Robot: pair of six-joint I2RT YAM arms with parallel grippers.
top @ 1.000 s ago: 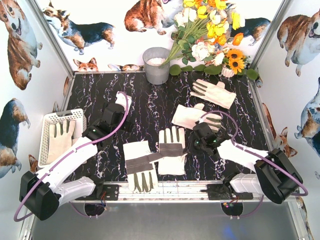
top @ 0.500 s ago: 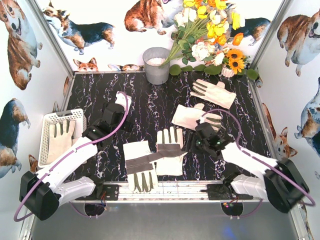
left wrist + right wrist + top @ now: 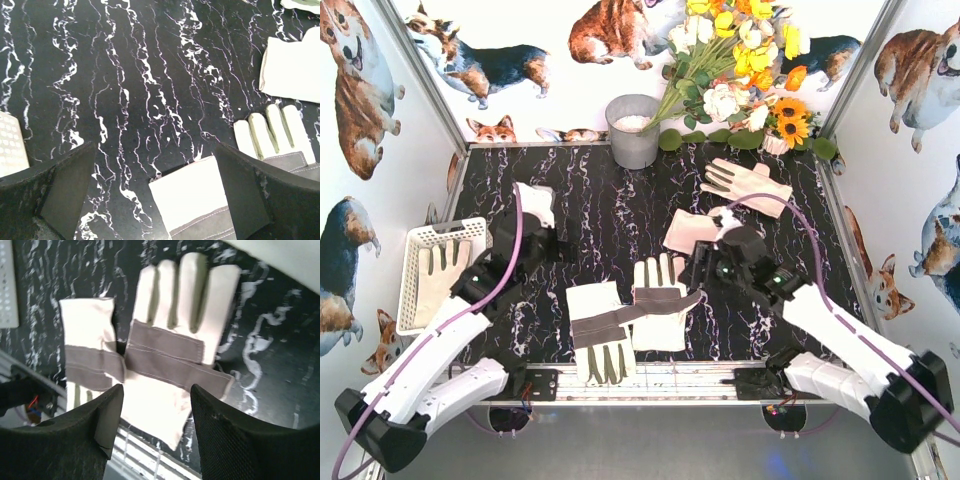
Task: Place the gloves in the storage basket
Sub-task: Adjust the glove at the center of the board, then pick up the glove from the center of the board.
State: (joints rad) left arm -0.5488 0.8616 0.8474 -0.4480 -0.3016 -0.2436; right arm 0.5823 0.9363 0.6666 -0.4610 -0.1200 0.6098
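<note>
Gloves point(image 3: 660, 300) lie on the marble tabletop point(image 3: 610, 200): two touching at the front, one at the back, one half under the right arm point(image 3: 820, 320), I think. Another sits in the storage basket point(image 3: 420, 232). Right jaws hang open over the front pair, empty; left jaws wide open.

Two matching arms on show here. The left arm point(image 3: 430, 350) and the right arm point(image 3: 840, 335) both wear glossy white shells over long links, capped by chunky black joint housings point(image 3: 908, 408). A purple cable point(image 3: 518, 240) loops along each one. Up close, the left end effector point(image 3: 155, 150) carries two matte black, wedge-shaped fingers point(image 3: 55, 200) with a grainy finish. The right end effector point(image 3: 156, 390) looks the same, its pads point(image 3: 235, 440) finely meshed. Black base mounts point(image 3: 765, 385) sit at the near edge of the surface point(image 3: 620, 200).
</note>
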